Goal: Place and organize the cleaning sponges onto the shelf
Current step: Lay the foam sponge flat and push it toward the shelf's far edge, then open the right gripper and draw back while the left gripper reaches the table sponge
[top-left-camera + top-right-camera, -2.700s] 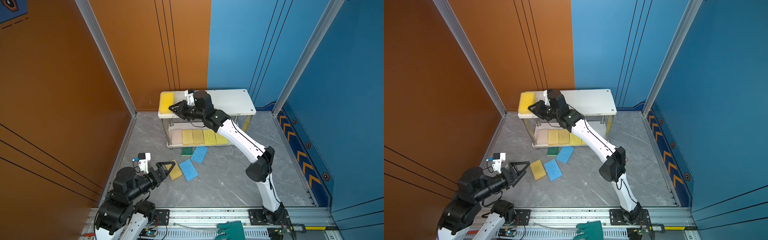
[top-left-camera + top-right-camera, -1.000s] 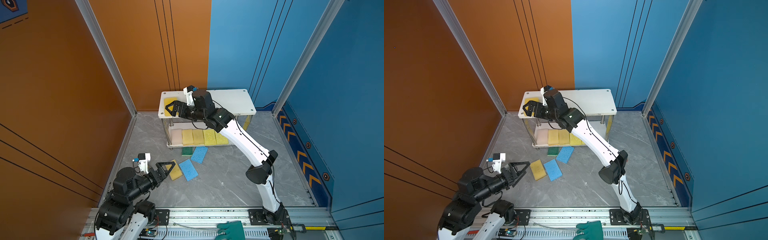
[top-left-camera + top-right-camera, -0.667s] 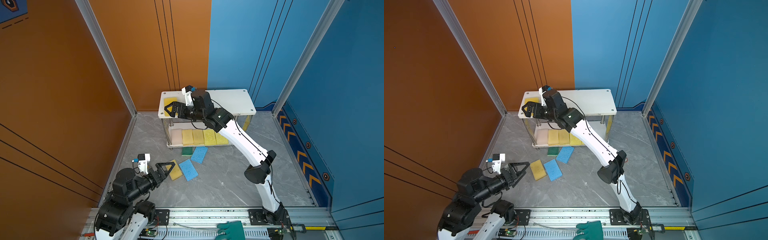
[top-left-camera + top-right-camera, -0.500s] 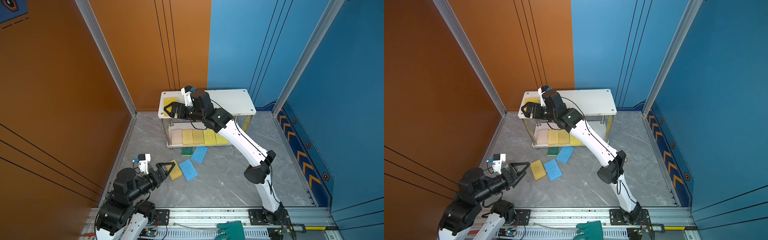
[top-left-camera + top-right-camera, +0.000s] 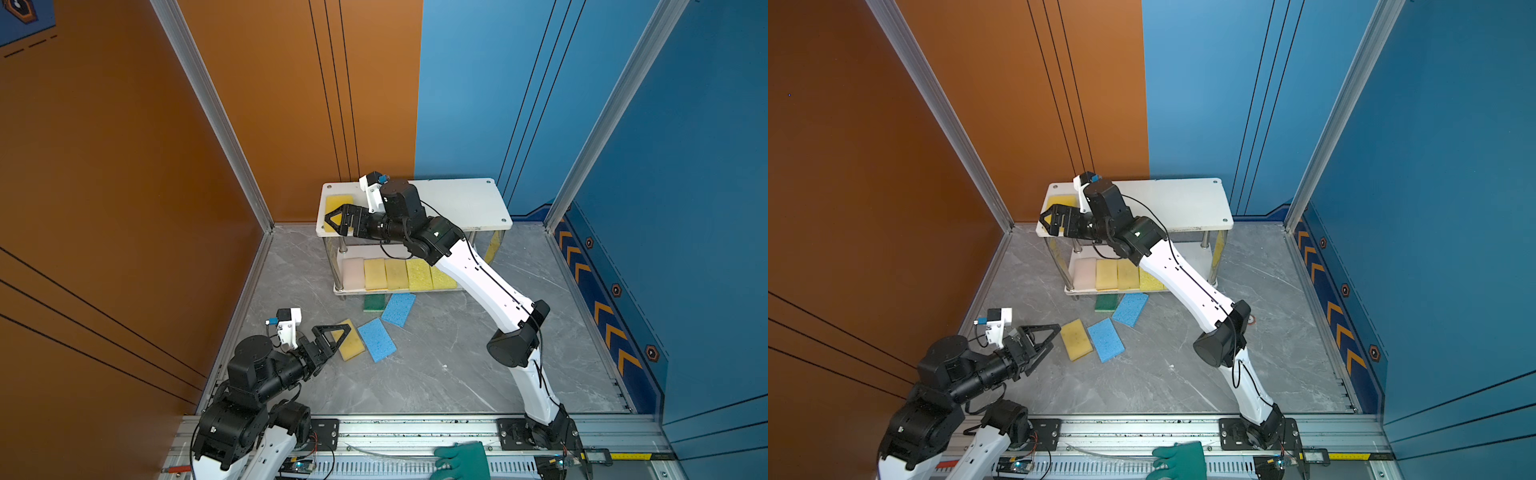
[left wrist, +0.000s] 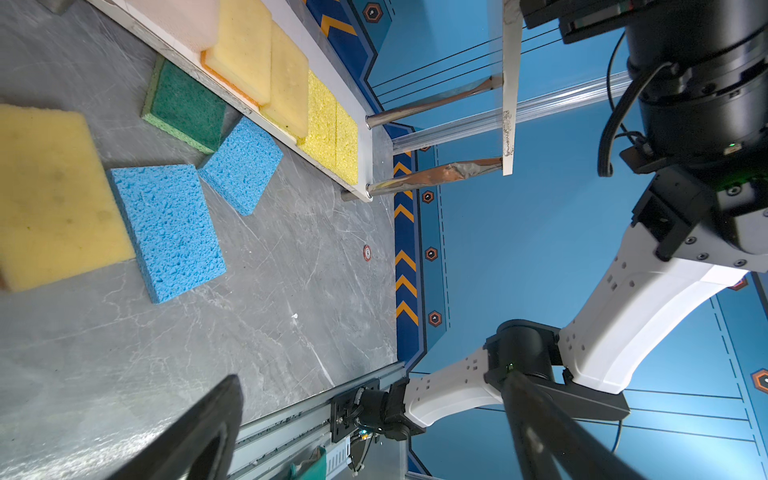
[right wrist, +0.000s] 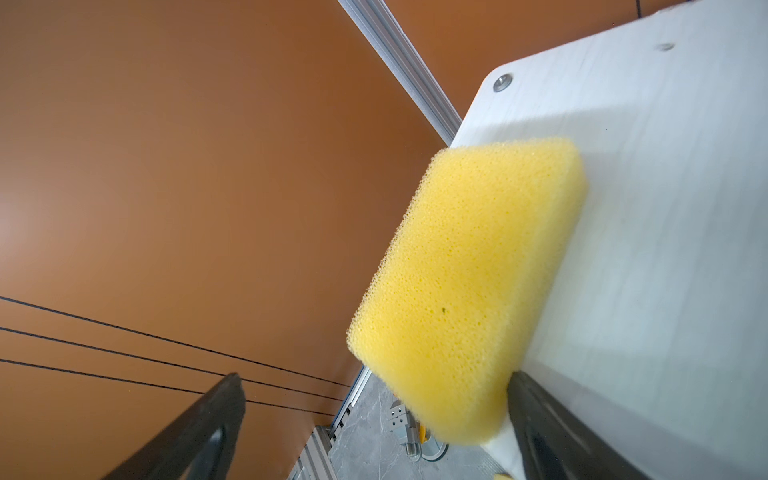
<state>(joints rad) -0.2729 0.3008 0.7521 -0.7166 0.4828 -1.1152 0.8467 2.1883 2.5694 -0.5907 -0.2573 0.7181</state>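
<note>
Seating the yellow sponge (image 7: 465, 291) squarely on the top board of the shelf (image 5: 457, 203) looks like the step in hand. It lies at the board's left end and seems to hang slightly past the edge. The right hand (image 5: 332, 218) is spread wide over it, gripping nothing. A light inward nudge would likely settle it, since soft foam needs little force. The left hand (image 5: 1042, 332), equally wide apart and empty, hovers beside a duller yellow sponge (image 5: 1075, 338) on the counter (image 5: 436, 374). Two blue sponges (image 5: 376, 340) and a green sponge (image 5: 374, 303) lie nearby. Five sponges (image 5: 395, 274) line the lower tier. The counter is smooth grey marble-look, and the orange walls (image 5: 270, 104) leave little swing room at that corner.
</note>
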